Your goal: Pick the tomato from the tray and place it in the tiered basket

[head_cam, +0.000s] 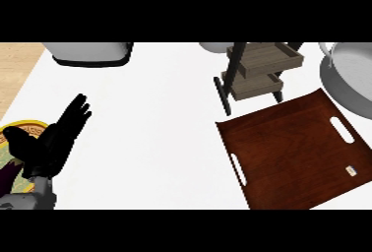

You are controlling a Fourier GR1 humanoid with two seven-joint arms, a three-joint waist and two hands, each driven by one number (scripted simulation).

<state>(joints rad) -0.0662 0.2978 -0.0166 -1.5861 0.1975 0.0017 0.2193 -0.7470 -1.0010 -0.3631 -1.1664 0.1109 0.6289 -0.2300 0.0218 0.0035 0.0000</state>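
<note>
no tomato showed on the tray (291,147) or basket (265,60). the left robot hand (52,141) rested released; next probably meant locating it.

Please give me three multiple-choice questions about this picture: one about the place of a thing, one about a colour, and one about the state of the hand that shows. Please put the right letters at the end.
1. Where does the tiered basket stand?
A. On the tray
B. At the counter's left edge
C. On the counter, just beyond the tray's far edge

2. What colour is the tray?
A. White
B. Dark brown
C. Green

3. How is the left hand?
A. Open, with straight fingers
B. Curled round a tomato
C. Shut in a fist

Answers:
1 C: the tiered basket has its dark legs on the white counter, above the tray in the head view.
2 B: its surface is dark brown wood grain.
3 A: the left hand lies at the view's left with its fingers stretched out and holds nothing.
</note>
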